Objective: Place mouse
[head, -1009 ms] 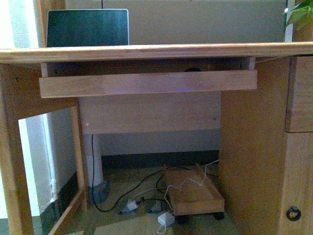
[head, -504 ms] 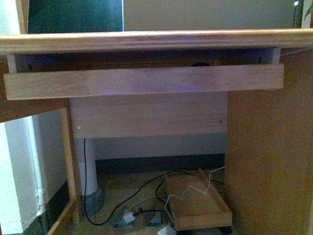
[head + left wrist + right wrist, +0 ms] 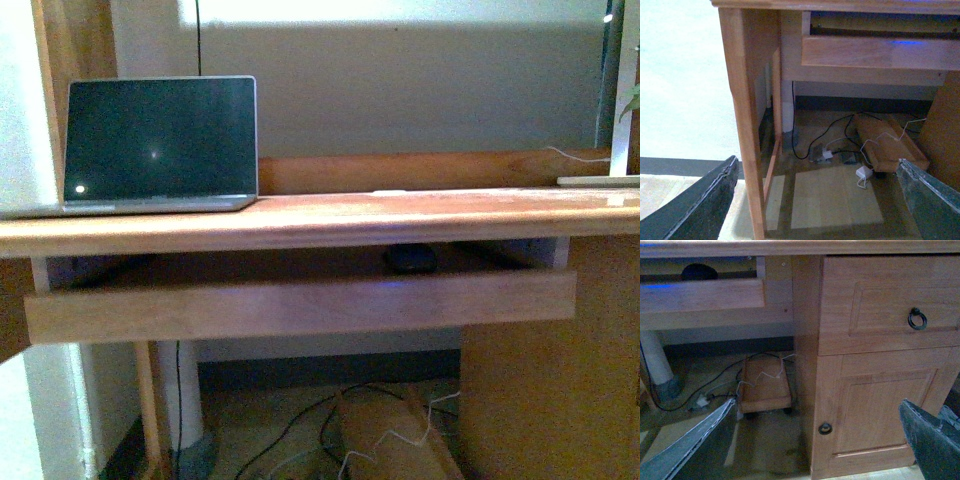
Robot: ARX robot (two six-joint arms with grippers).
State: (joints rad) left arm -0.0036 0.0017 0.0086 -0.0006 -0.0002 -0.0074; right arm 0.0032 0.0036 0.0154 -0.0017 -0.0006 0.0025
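Grey wall (image 3: 420,90) at the back, and in front of it a wooden desk (image 3: 330,222) taking up pretty much the whole front view. A laptop (image 3: 160,140) sits open at the left end of the desk top with its screen dark. Under the top there's a pull-out tray (image 3: 300,305), and the mouse (image 3: 410,259) is lying on it, toward the tray's right end, just behind the front lip. It's nothing more than a dark lump in the shadow there. There are cables (image 3: 300,430) on the floor underneath. Neither arm shows up in this one.

Left wrist view: the camera is low and looking under the desk. The left gripper (image 3: 817,160) is spread wide, with one finger in each bottom corner and nothing between them. Beyond it are the desk leg (image 3: 742,100), a white charger block (image 3: 862,173) among the cables, and a little wooden stand (image 3: 887,147) on the floor. A faint blue glow shows along the tray front. I can't make out the mouse from here.

Right wrist view: the right gripper (image 3: 817,402) looks the same, fingers wide apart and empty. It's facing the desk's cabinet side, with a drawer with a ring pull (image 3: 916,318) up top and a cupboard door (image 3: 880,415) below. The mouse pokes up as a dark hump over the tray's front edge, well apart from the gripper.
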